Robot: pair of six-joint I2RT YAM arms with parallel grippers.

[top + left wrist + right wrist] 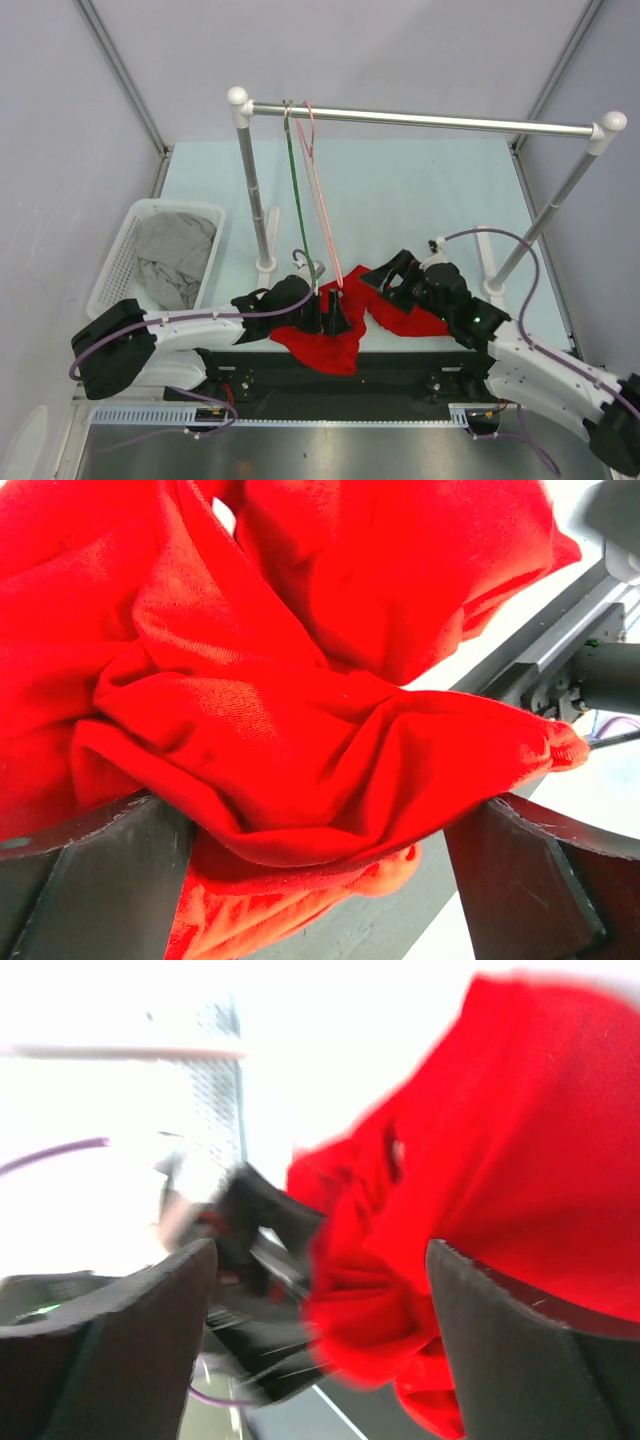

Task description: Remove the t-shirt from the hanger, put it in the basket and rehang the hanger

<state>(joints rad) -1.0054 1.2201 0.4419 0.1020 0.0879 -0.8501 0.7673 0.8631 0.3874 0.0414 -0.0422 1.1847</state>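
The t-shirt (322,348) lies bunched crosswise between both hands, one fold inside the spread, unclenched jaws of the left gripper (326,318), the nearer one, its other end just before the open right gripper (385,276), the pink hanger (322,200) reaching down to it just above the left gripper, while the basket (118,255) out beyond the left arm holds grey cloth (175,262).

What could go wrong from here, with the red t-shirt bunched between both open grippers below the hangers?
1. The red t-shirt reaches the lower end of the pink hanger. If it is caught there, pulling may drag the pink hanger along the rail.
2. The left gripper is open around a bunched fold and the right gripper is open with no cloth between its fingers, so closing may pinch several layers or miss.
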